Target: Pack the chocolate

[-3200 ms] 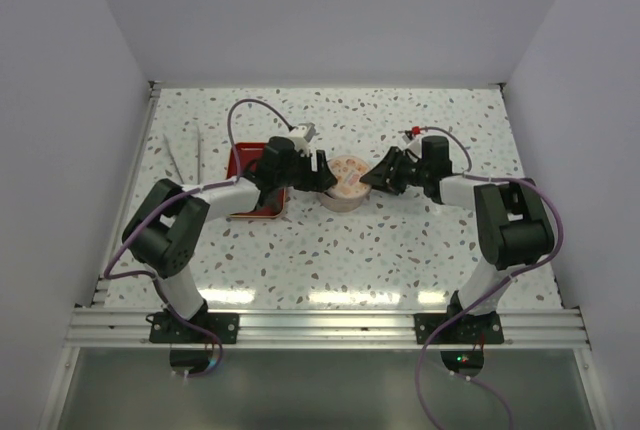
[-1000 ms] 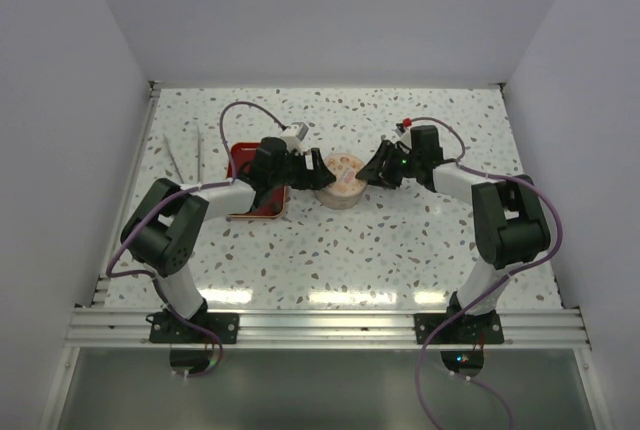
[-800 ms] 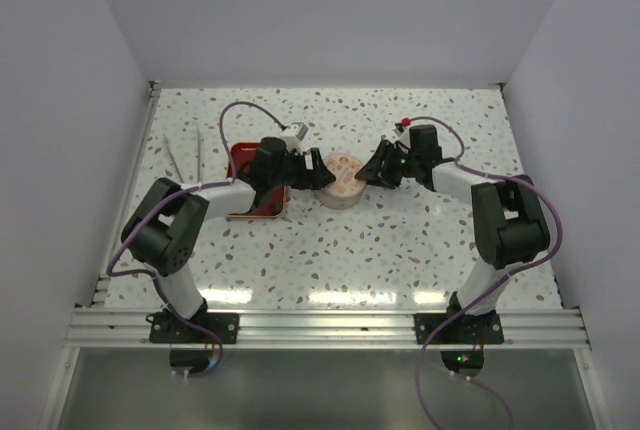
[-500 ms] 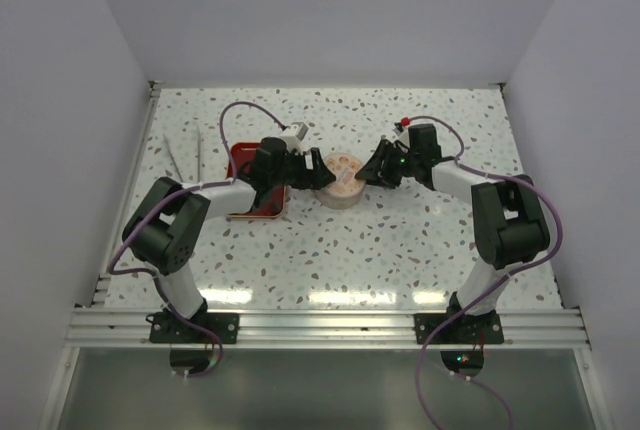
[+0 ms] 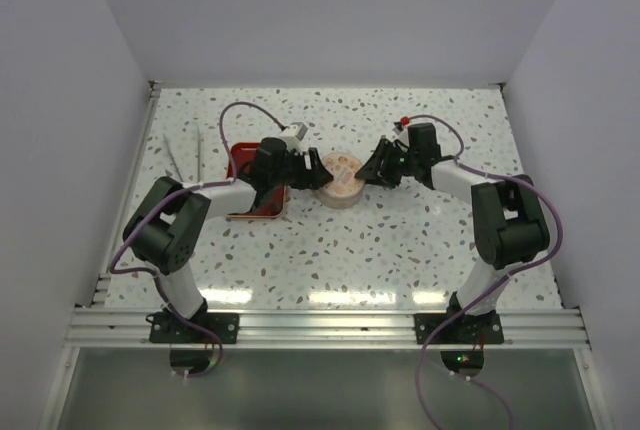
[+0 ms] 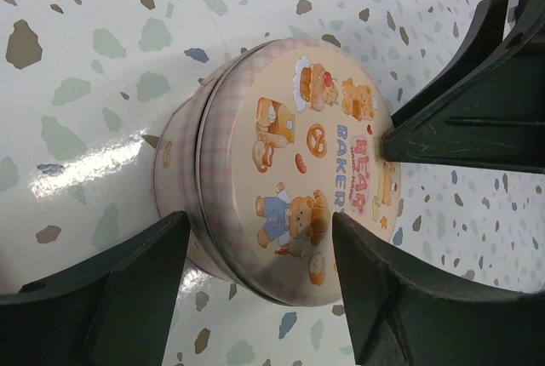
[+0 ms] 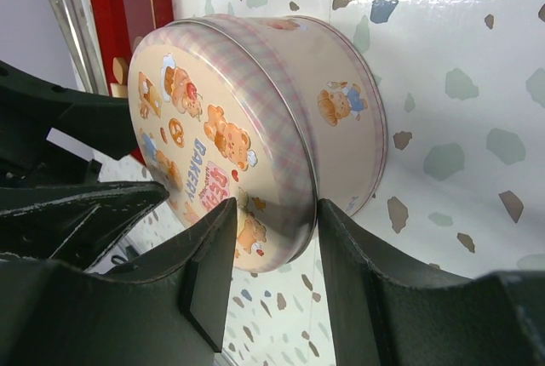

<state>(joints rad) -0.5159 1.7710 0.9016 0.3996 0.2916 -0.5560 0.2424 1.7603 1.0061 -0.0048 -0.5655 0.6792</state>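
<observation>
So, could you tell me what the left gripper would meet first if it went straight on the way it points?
The left gripper would most likely meet the tin, which sits between its jaws; exact depth is unclear.

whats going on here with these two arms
Two robot arms are working on a round tin with cartoon bears on its lid, standing on the speckled table. The right claw pinches the tin's edge, one finger on the lid, one on the side wall. The left claw straddles the tin from the opposite side, fingers spread; whether they press it is unclear. The lid is on. A red tray lies beside the tin, partly under the left arm.
</observation>
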